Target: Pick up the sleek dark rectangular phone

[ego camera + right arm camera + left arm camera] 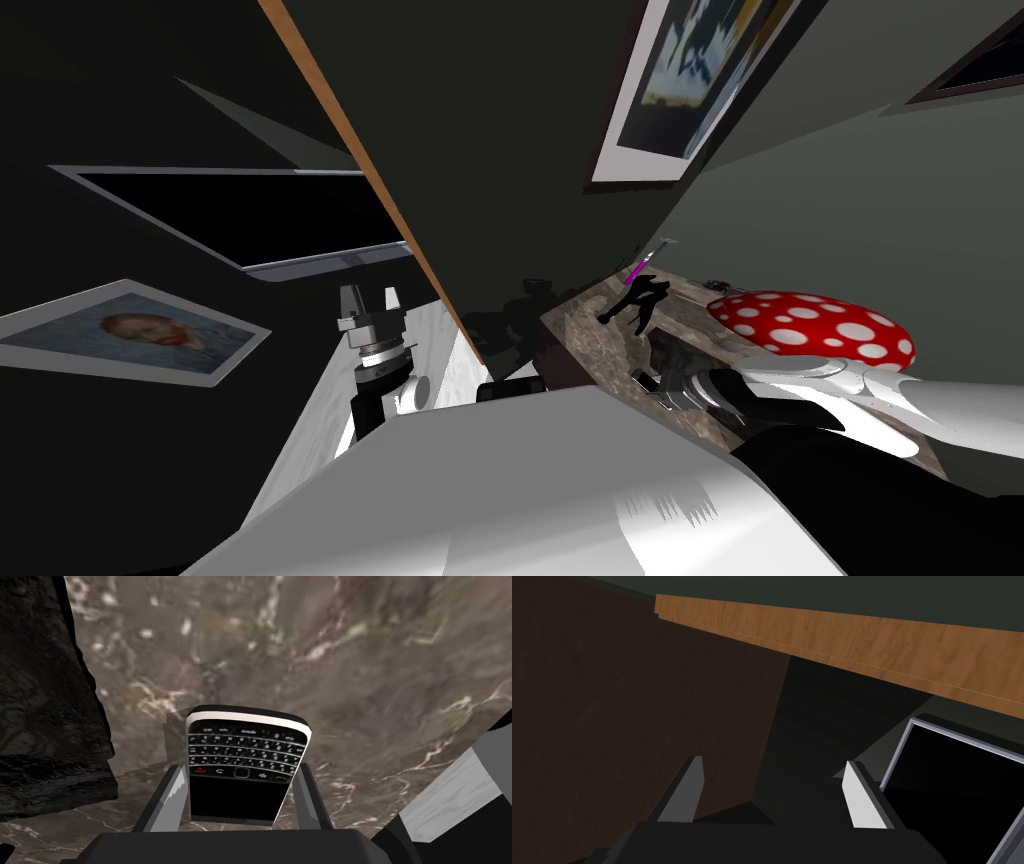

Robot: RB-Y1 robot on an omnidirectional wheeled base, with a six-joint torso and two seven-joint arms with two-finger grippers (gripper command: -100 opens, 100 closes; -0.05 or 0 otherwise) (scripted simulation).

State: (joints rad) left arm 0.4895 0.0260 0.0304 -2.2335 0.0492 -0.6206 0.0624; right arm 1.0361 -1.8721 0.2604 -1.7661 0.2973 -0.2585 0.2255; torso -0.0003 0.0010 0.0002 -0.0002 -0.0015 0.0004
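R pincer (241, 771) is gripping phone (247, 761) by its long sides, long axis running 6–12 o'clock from pincer body; L pincer (772, 768) is hanging released.

Dim overall, deep shadows, strong wide-lens splay at the edges

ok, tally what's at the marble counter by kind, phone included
phone: 1, between the right fingers
red white-spotted mushroom: 1
black figurine: 1
pink stick: 1
dark rock: 1
Total: 5 that I can make out
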